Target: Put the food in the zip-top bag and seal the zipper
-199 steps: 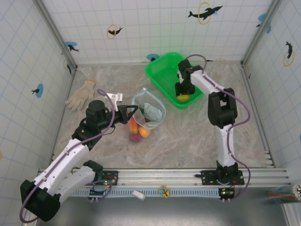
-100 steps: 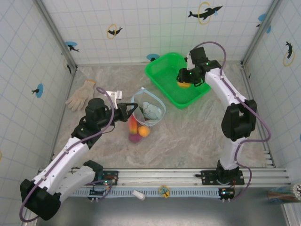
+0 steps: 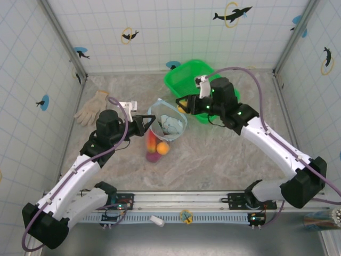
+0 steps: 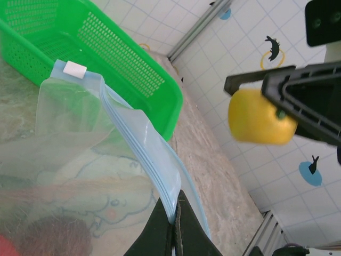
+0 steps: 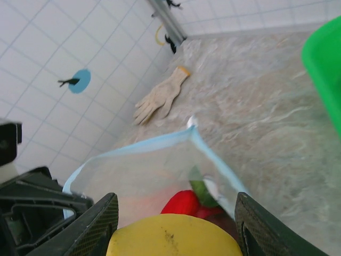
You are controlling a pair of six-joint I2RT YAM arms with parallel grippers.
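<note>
Marble tabletop (image 3: 213,146), yellow fruit (image 4: 261,116) between right jaws

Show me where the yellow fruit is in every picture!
Top external: the yellow fruit is near the middle, at the right rim of the zip-top bag.
Left wrist: the yellow fruit is on the right, halfway up, higher than the bag.
Right wrist: the yellow fruit is at the bottom edge, centre, just below the bag.
Shared landmark: the bag's light-blue mouth edge.
</note>
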